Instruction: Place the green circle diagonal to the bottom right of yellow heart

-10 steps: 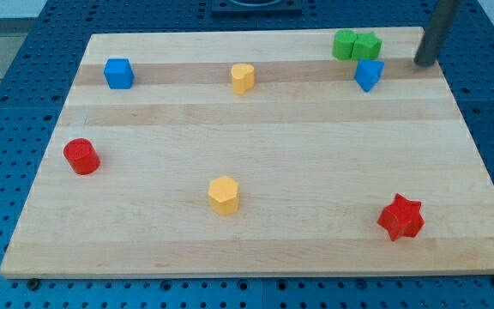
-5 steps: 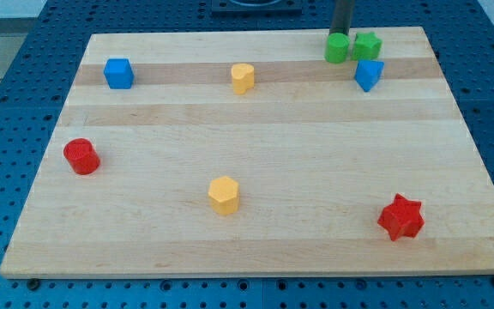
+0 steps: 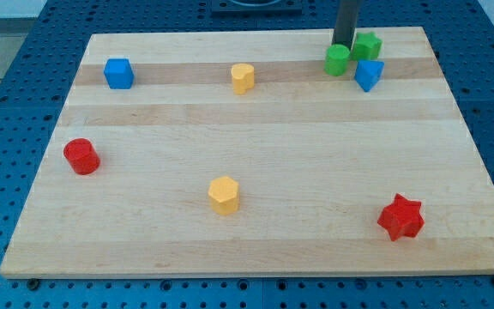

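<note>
The green circle (image 3: pixel 337 60) lies near the view's top right of the wooden board (image 3: pixel 256 154). My tip (image 3: pixel 342 45) touches its top edge from above. The yellow heart (image 3: pixel 243 77) lies to the left of the green circle, at about the same height. A green star-like block (image 3: pixel 367 45) sits just right of my rod, and a blue block (image 3: pixel 368 74) lies just right of and below the green circle.
A blue cube (image 3: pixel 118 73) lies at the top left, a red cylinder (image 3: pixel 81 156) at the left, a yellow hexagon (image 3: pixel 224 195) at the lower middle, and a red star (image 3: pixel 400 217) at the lower right.
My rod came from the board's top right edge to behind the green circle. The circle has slid away from the green star, down toward the blue block.
</note>
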Controlling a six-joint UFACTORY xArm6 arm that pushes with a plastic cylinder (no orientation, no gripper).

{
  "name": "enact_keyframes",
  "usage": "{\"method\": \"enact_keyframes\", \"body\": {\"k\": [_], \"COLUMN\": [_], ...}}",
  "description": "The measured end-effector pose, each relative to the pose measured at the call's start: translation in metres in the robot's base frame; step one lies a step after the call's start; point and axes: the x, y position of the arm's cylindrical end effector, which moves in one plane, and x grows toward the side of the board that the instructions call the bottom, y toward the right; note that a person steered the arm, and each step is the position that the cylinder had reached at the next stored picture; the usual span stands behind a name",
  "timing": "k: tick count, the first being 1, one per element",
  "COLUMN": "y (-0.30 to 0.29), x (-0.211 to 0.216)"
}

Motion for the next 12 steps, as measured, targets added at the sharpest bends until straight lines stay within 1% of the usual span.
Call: {"method": "enact_keyframes", "body": {"k": [2, 5, 6, 8, 9, 10, 12], "y": [0.0, -0.025, -0.026, -0.03, -0.055, -0.064, -0.102], "x": [0.053, 0.114, 0.114, 0.097, 0.097, 0.097, 0.1]}}
